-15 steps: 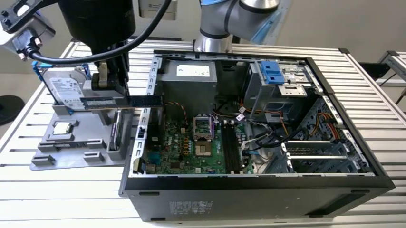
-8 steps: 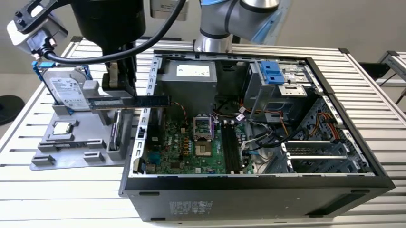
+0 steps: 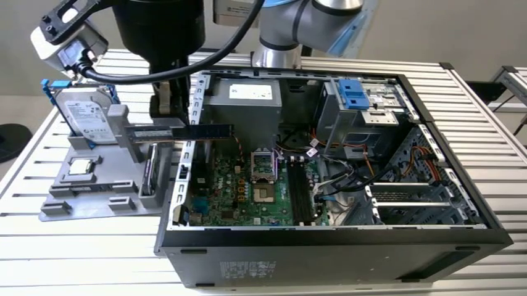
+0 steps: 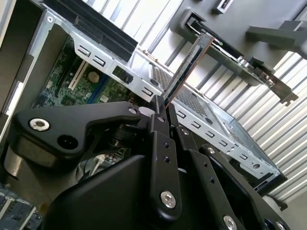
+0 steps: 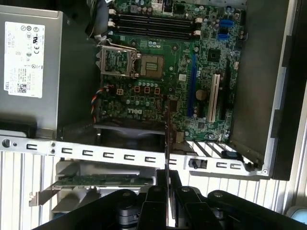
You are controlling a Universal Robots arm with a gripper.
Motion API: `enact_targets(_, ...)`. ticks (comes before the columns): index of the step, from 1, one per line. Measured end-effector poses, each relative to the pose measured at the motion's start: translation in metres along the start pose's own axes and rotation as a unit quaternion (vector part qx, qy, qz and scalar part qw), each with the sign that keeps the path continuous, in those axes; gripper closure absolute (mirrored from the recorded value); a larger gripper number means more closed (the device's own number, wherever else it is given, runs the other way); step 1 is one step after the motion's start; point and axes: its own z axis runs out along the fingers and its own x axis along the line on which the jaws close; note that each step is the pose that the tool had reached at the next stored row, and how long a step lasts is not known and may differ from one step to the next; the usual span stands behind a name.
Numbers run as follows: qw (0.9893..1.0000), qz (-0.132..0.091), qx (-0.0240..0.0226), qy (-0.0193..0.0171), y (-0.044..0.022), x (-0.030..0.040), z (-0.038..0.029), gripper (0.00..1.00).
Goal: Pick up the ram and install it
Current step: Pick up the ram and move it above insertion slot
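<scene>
An open computer case (image 3: 329,259) sits on the slatted table (image 3: 82,246), and at its ten o'clock in the exterior view the downward-pointing gripper (image 3: 169,122) clamps the ram (image 3: 210,131) level.

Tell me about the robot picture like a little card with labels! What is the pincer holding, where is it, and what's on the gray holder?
pincer: shut on the ram
ram position: lifted, lying level, over the side wall of the computer case
case: open, green motherboard showing inside
memory slots: long and dark, ram not yet in them
gray holder: beside the case, on the exterior view's left
on the holder: hard drive standing up, processor chip lying flat
</scene>
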Motion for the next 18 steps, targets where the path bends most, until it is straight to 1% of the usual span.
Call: enact_targets(18,1.0000,0.000,0.0013,0.0000,0.0342,-0.0027,-0.0010,1.00)
